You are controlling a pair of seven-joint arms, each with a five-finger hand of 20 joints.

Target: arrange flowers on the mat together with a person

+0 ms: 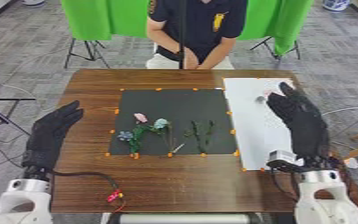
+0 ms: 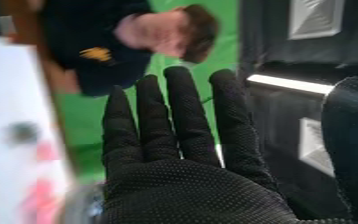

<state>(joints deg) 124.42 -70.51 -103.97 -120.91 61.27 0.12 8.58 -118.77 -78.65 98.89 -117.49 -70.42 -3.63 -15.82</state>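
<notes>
"Where are the flowers?"

"On the dark mat (image 1: 202,104), left of its middle and toward the near edge. The blue flower (image 1: 125,135) is nearest the mat's left edge, the pink flower (image 1: 140,117) lies farther up, and the pale blue-green flower (image 1: 161,123) is just right of the pink one. Their stems and leaves run toward the near edge."

"And room to move?"

"Mat surface stretches from the blossoms to the far edge, and a narrower strip lies between the leafy sprigs (image 1: 210,134) and the right edge. Orange tape (image 1: 232,131) marks the borders."

"Count them for me."

"Three blossoms, one of each colour; two leafy sprigs; one mat; one white sheet (image 1: 246,117) beside it on the right. The grey and pinkish-red patches on that sheet are too blurred to name or count."

"The hands?"

"Two. The right hand (image 1: 300,117) is over the sheet's right side, fingers straight and a little spread, pinching nothing. The left hand (image 1: 55,122) is at the left edge of the wooden table (image 1: 175,182), well apart from the blossoms, fingers straight and close together."

"Anything nearer us?"

"One black cable with a red connector (image 1: 115,196), on the table's near left."
</notes>
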